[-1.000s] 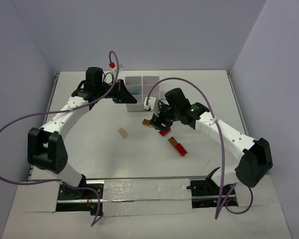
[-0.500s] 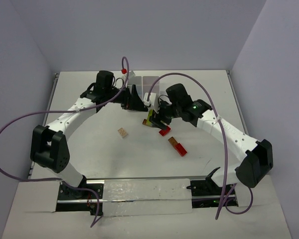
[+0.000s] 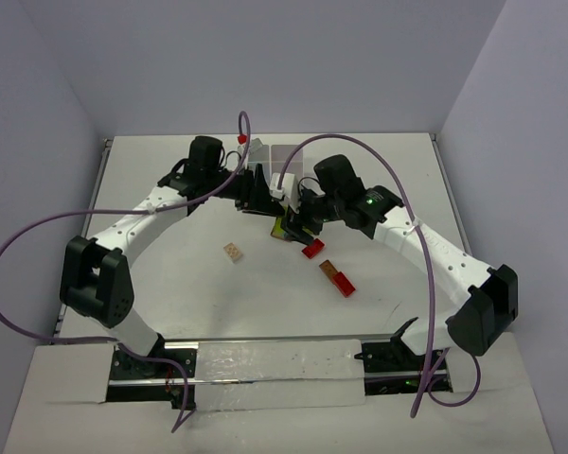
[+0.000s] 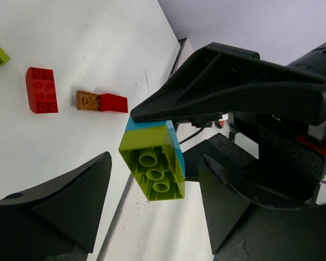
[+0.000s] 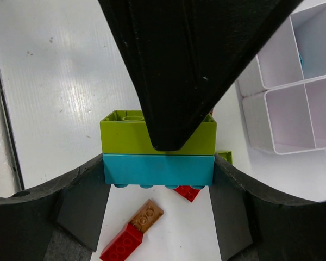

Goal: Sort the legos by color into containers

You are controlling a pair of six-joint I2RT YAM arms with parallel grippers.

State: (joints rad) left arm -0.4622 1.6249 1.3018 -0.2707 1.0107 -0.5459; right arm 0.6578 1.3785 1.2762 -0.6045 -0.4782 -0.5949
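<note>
Plainly, with right jaws pinching the lime-cyan stack point(image 4: 152, 166) and left jaws spread around it, a skewed tug could drop it.

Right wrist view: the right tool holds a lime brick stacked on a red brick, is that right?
No: the right tool holds a lime brick stacked on a cyan brick, not a red one; the right wrist view shows it.
</note>
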